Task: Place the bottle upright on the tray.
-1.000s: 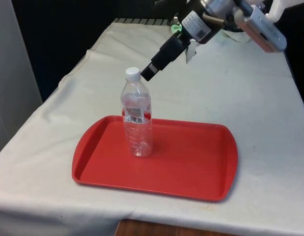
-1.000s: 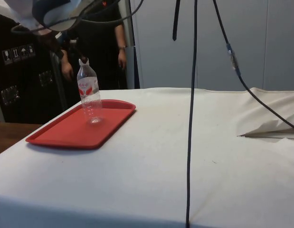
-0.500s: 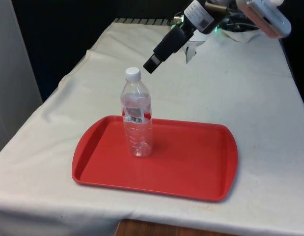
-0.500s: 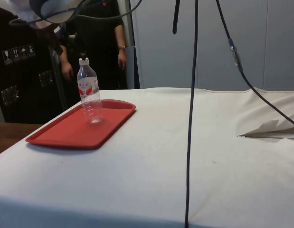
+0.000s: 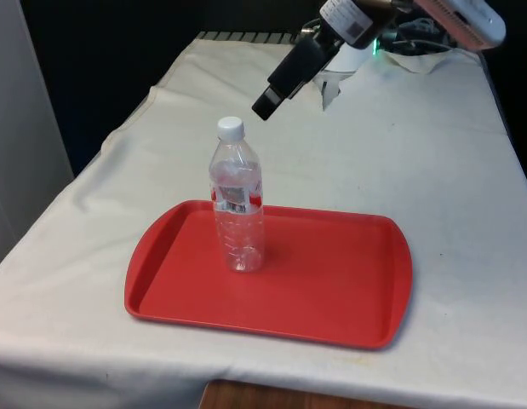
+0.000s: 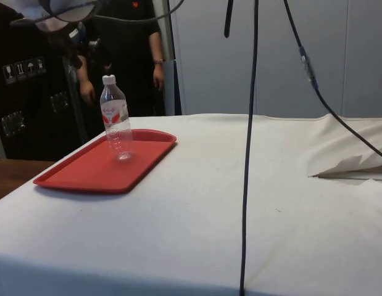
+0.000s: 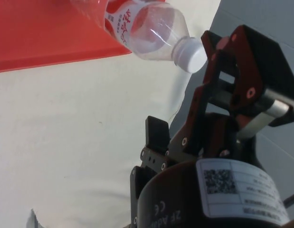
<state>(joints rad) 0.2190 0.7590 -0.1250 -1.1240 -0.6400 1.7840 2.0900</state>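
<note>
Since the earlier frame, the black gripper has climbed up and back from the bottle's white cap, which it hung right beside a second ago; in the front view it now sits at about one o'clock from the cap, well clear of it, and the white arm behind it has risen toward the upper edge. Nothing else has shifted. The clear plastic water bottle stands upright on the red tray, toward the tray's nine o'clock end in the front view and about midway between its far and near rims, with its red-and-white label around the upper body. In the side view the same bottle stands near the far end of the tray, cap on top, and a person in dark clothing stands behind the table at roughly one o'clock from it. The wrist view looks past the gripper's red-edged finger toward the bottle, whose cap sits just beside that finger's tip without touching it, the tray beyond it on the white cloth. The claw has hold of nothing; how far its fingers stand apart I cannot tell. The white tablecloth lies under the tray, and a black cable hangs in front of the side view.
</note>
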